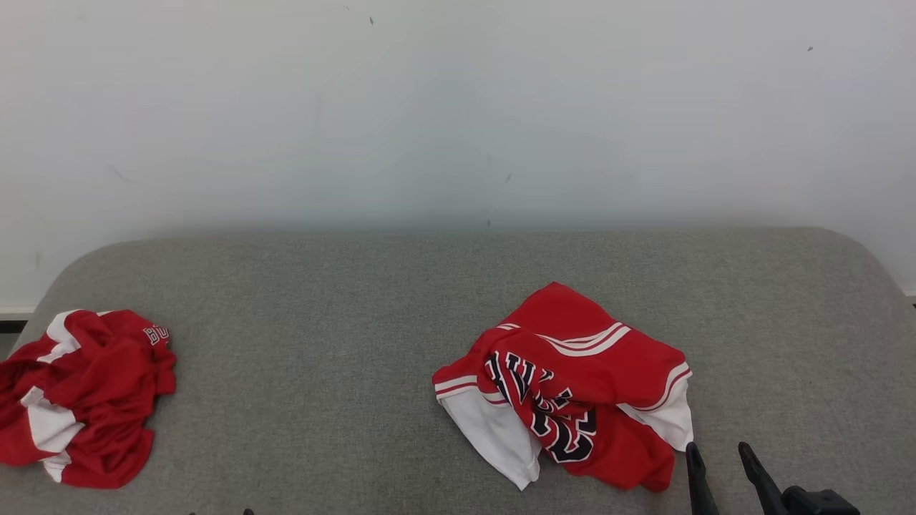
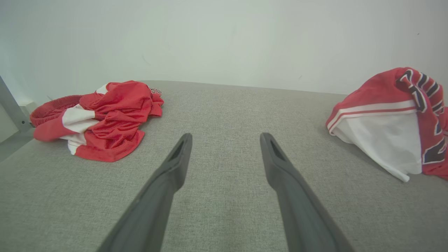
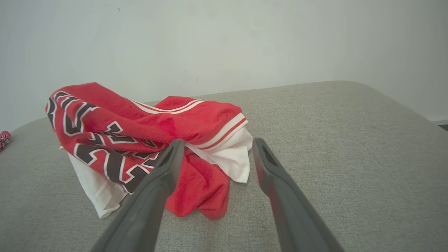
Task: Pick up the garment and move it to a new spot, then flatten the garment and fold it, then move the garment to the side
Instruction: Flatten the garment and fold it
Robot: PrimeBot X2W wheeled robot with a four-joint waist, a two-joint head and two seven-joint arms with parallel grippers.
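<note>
Since the crumpled red garment (image 1: 572, 372) sits on the grey cushion (image 1: 322, 322) just ahead of your right gripper (image 1: 717, 449), it and your left gripper (image 2: 226, 134) stand wide open, empty, seemingly ready to grasp.

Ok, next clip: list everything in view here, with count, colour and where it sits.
lettered garment: one, red with white trim and dark lettering, bunched on the surface right of centre
crumpled garment: one, red and white, heaped at the surface's left end
padded surface: one, grey fabric, bearing both garments
wall: one, white, behind the surface
metal bar: one, grey, beyond the surface's left end
left gripper: one, dark fingers, open, over bare surface between the garments
right gripper: one, dark fingers, open, at the lettered garment's near right corner, holding nothing
</note>
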